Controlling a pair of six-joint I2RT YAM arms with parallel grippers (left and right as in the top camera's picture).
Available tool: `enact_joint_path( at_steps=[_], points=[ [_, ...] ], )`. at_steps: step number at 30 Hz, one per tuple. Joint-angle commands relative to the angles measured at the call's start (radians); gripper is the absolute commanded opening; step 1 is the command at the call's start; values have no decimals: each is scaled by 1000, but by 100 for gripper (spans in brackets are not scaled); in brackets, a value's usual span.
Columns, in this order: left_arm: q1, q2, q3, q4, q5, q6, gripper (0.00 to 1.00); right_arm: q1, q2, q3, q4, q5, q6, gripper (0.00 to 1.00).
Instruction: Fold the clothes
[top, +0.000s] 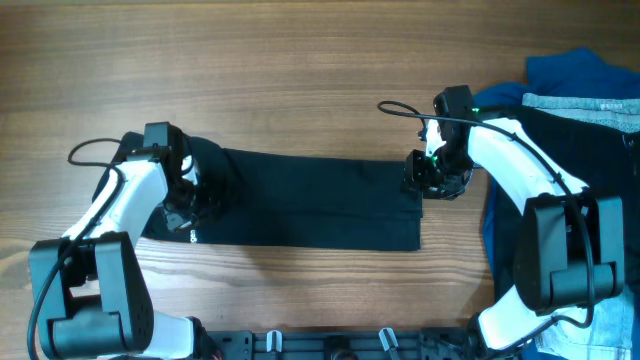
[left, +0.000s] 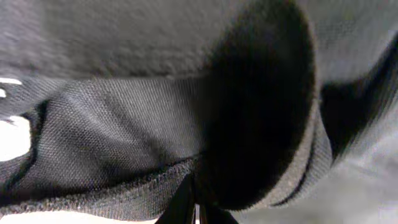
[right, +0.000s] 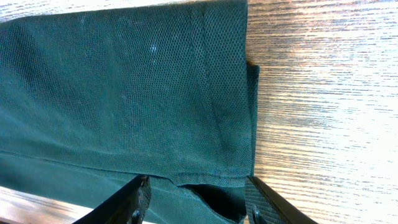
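Note:
The black shirt (top: 310, 205) lies folded into a long flat strip across the middle of the wooden table. My left gripper (top: 190, 205) is at the strip's left end. In the left wrist view its fingers (left: 196, 211) are closed together on a hemmed fold of the black fabric (left: 124, 137), and a bit of white print shows at the left edge. My right gripper (top: 425, 178) is at the strip's far right corner. In the right wrist view its fingers (right: 199, 202) are spread open, straddling the hemmed edge of the shirt (right: 124, 93), which gapes slightly between them.
A bright blue garment (top: 570, 72) and a black garment with a grey waistband (top: 585, 103) are piled at the right edge, under my right arm. Bare wood table (top: 300, 70) lies beyond the shirt. A black cable (top: 400, 108) loops near the right wrist.

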Motion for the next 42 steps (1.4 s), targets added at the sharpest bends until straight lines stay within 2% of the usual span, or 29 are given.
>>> enact_joint_path(
  at_steps=[1, 3, 4, 5, 9, 13, 17, 18, 19, 20, 27, 28, 32, 36, 38, 40, 42],
  points=[
    [4, -16, -4, -64, 67, 28, 4, 0, -16, -5, -2, 10, -21, 54],
    [5, -41, 2, -88, 67, 27, 7, 0, -16, -5, -1, 10, -22, 54],
    [5, -48, 11, -100, 67, 27, 21, 0, -16, -5, 1, 10, -22, 55],
    [5, -51, 26, -119, 66, 27, 23, 0, -16, -5, 3, 10, -22, 55],
    [8, -51, 123, -185, -31, 27, 15, 0, -16, -5, 4, 10, -22, 56],
    [8, -47, 136, -76, -65, 27, 29, 0, -16, -5, 5, 10, -21, 56],
    [-9, -37, 74, -5, -21, 27, 32, 0, -16, -5, 4, 10, -21, 57],
    [-18, -37, 53, -6, 6, 27, 31, 0, -16, -5, 4, 10, -21, 57],
    [-40, -37, 10, -6, 49, 28, 11, 0, -16, -5, 4, 9, -21, 57],
    [-46, -37, -1, -6, 48, 28, 4, 0, -16, -5, 4, 10, -21, 57],
    [-56, -39, -35, -23, 51, 28, 5, 0, -16, -5, 4, 10, -21, 58],
    [-47, -40, -18, -42, 30, 28, 11, 0, -16, -5, 5, 10, -22, 58],
    [21, -40, 159, -178, 10, 62, 21, 0, -16, -5, 12, 9, -21, 59],
    [114, -40, 264, -224, -169, 81, 30, 0, -16, -5, 12, 9, -21, 60],
    [154, -37, 263, -196, -180, 80, 26, 0, -16, -5, 12, 9, -21, 60],
    [202, -37, 263, -172, -175, 66, 16, 0, -16, -5, 20, 9, -21, 61],
    [222, -37, 253, -166, -148, 47, 12, 0, -16, -5, 27, 9, -21, 62]
  ],
)
